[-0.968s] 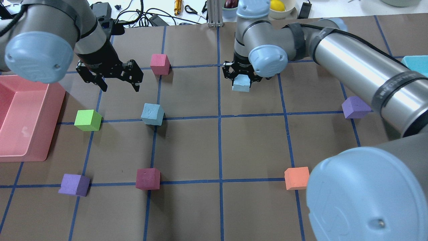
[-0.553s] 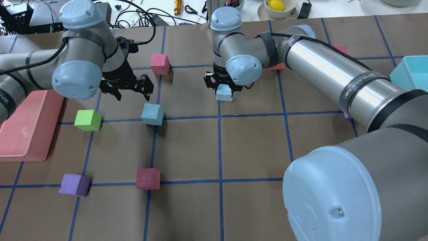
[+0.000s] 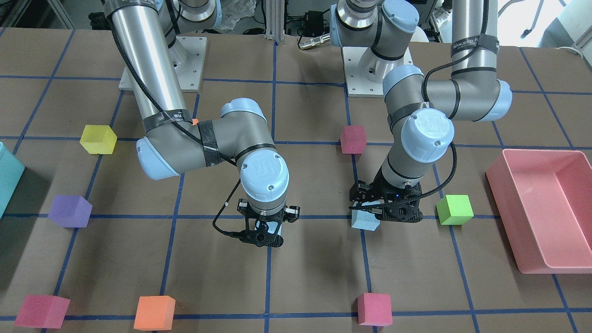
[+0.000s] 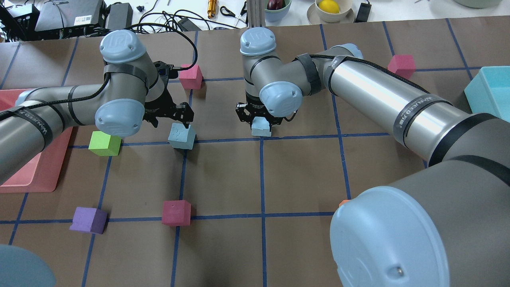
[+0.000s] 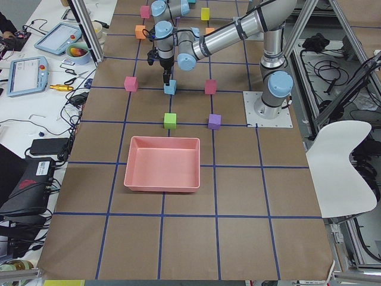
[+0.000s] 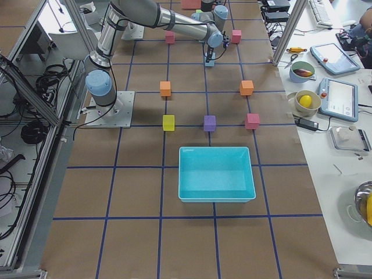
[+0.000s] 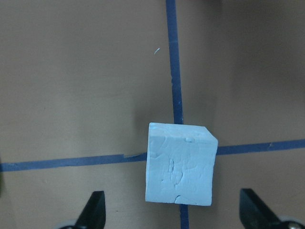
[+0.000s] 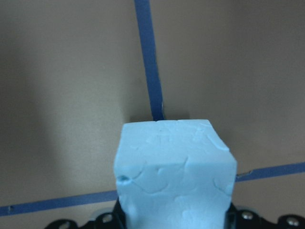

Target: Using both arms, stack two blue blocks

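One pale blue block (image 4: 181,136) sits on a blue tape crossing on the table; it also shows in the front view (image 3: 365,221) and the left wrist view (image 7: 180,169). My left gripper (image 4: 170,120) hangs open just over it. Its fingertips (image 7: 94,212) stand wide to either side of the block without touching it. My right gripper (image 4: 261,118) is shut on the second blue block (image 4: 261,127). It holds this block low over a tape line near the table's middle. The block fills the lower middle of the right wrist view (image 8: 174,171).
A green cube (image 4: 104,143) lies left of the free blue block. A pink cube (image 4: 190,75) lies behind it. A pink bin (image 4: 24,175) stands at the left edge and a teal bin (image 4: 488,91) at the right. A maroon cube (image 4: 176,212) and a purple cube (image 4: 88,220) lie nearer.
My left gripper has moved right and down to the free blue block. My right gripper has carried its blue block left and lower, towards the tape line.
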Robot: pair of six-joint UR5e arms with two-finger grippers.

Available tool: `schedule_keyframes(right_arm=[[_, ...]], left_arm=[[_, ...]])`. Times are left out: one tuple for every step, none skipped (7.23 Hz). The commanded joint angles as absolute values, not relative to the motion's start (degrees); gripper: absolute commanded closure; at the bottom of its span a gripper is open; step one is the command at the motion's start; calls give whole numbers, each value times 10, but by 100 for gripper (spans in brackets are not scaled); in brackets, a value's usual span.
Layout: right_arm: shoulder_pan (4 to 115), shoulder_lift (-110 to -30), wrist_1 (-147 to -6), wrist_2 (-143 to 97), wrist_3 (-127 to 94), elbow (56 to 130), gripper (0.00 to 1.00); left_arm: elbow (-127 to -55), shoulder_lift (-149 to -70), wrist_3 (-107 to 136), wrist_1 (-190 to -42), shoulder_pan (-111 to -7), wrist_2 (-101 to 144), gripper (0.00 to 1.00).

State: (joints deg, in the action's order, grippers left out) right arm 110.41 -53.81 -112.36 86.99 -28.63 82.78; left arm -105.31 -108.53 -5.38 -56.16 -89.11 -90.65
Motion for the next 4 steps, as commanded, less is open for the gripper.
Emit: schedule_keyframes(right_arm=[[1106, -541, -1121, 868, -287, 838, 55], [1106, -542, -1121, 868, -287, 838, 12], [1106, -542, -1120, 869, -287, 839, 0], [1106, -545, -1109, 869, -287, 840, 0]], left_arm=[[-1061, -1100, -48, -548, -894, -906, 0], [-1062, -1106, -47, -548, -895, -905, 0], [-1063, -1113, -46, -548, -897, -903, 0], [-1067, -1119, -49, -546, -901, -904, 0]])
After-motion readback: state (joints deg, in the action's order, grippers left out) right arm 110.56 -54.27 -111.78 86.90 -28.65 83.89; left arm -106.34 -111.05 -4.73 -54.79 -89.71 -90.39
